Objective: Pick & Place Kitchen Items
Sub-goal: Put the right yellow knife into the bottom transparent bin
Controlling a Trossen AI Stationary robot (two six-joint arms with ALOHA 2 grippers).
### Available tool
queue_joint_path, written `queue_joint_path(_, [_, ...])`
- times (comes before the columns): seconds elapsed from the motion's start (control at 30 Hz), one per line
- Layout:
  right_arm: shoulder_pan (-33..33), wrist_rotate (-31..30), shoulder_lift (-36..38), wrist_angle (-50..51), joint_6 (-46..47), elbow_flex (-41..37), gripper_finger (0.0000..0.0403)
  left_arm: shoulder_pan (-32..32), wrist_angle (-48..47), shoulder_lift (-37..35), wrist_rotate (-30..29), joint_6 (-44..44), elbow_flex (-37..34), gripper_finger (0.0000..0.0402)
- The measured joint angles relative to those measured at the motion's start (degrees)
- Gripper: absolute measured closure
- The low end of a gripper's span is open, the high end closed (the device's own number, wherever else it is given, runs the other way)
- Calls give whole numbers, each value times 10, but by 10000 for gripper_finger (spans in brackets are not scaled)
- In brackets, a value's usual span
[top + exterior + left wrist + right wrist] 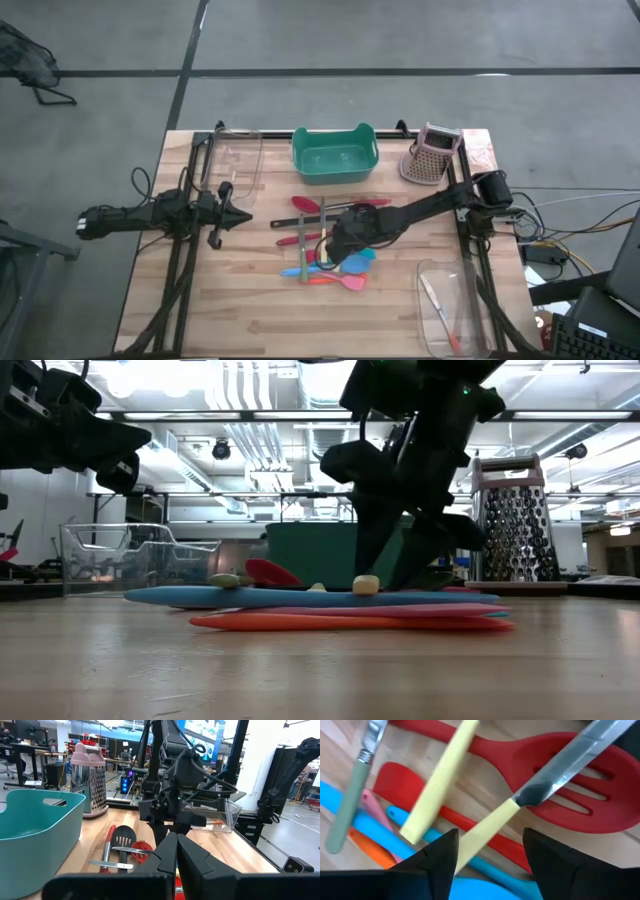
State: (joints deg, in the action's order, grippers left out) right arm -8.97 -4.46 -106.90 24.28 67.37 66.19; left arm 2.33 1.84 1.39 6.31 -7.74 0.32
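Right gripper hangs open over the utensil pile at the table's centre, fingers straddling a pale-handled knife; left gripper waits shut near the left edge.

No readable txt, labels, brands, nos. or signs in any view; the bright screens in the room bkgd of the left wrist view are too blurred to make out.

table: bare wood
centre: utensils in a heap
back edge: teal tub, grater
sides: two clear bins
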Motion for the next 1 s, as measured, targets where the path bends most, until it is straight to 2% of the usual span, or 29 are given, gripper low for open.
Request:
queue_joint_path(0.37, [0, -15, -1, -15, 2, 0, 161, 0, -1, 0, 0, 0, 0, 387])
queue_joint_path(1.0, [0, 2, -39, -53, 7, -1, 245, 0, -1, 0, 0, 0, 0, 387])
